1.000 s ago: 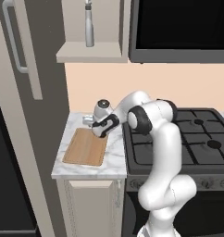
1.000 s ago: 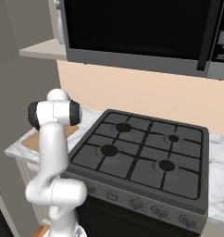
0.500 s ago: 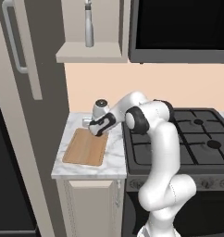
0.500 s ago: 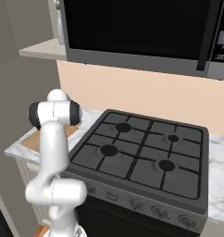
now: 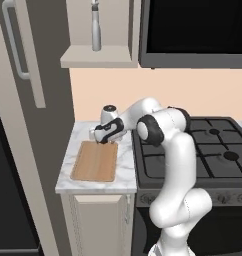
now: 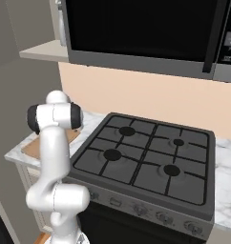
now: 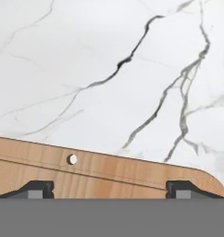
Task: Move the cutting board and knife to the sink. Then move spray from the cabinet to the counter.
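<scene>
Hand view: gripper [image 7: 109, 189] is seen spread wide over the far end of the cutting board [image 7: 86, 176], which is laid flat on the marble counter [image 7: 109, 69] left of the stovetop [image 5: 213, 150], nothing pinched between the fingertips [image 7: 37, 189].
</scene>
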